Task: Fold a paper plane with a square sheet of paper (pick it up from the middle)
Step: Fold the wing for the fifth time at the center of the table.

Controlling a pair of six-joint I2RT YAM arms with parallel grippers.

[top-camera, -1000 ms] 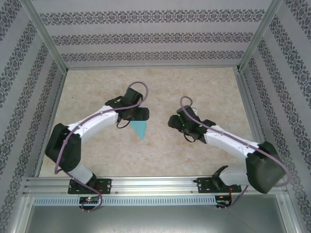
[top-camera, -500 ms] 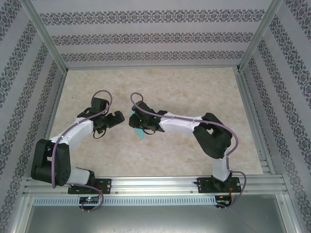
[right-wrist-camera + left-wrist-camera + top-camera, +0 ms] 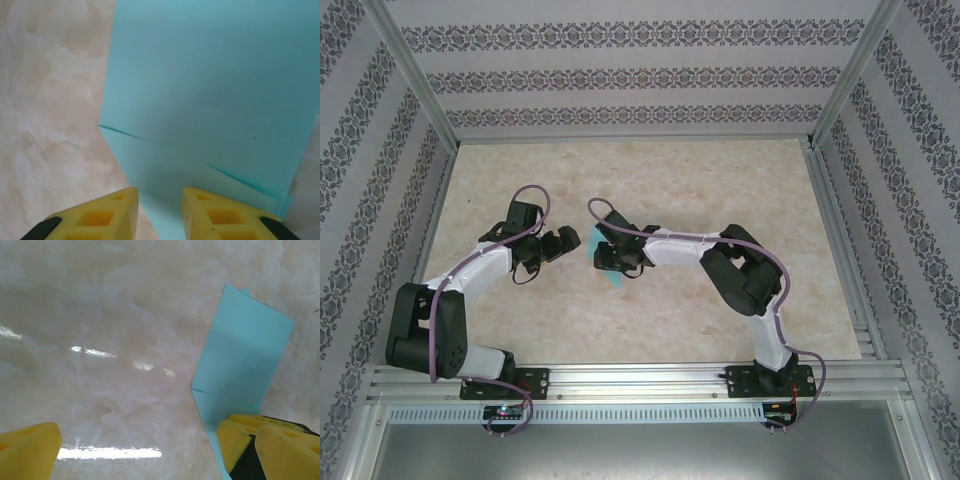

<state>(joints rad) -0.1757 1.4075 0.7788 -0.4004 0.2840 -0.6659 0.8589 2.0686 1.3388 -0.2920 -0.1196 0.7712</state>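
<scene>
The light-blue sheet of paper point(image 3: 240, 360) lies on the marble-look table, folded into a narrow pointed shape with creases, like a paper plane. From above, bits of it point(image 3: 613, 279) show beside and below the right gripper. My left gripper point(image 3: 132, 450) is wide open just left of the paper, with one yellow finger point(image 3: 235, 442) over the paper's edge. My right gripper point(image 3: 160, 215) is low over the paper point(image 3: 210, 90), its jaws narrowed but apart. Flat paper shows in the gap, and nothing is pinched. From above, the left gripper point(image 3: 565, 242) and right gripper point(image 3: 608, 258) are close together.
The right arm point(image 3: 740, 270) reaches left across the middle of the table. Aluminium frame rails point(image 3: 640, 378) run along the near edge, and patterned walls point(image 3: 640, 70) enclose the back and sides. Bare tabletop point(image 3: 650, 170) lies behind the grippers.
The left gripper opened wide and drew back left. The right arm swung across from the right to the paper, and its jaws narrowed.
</scene>
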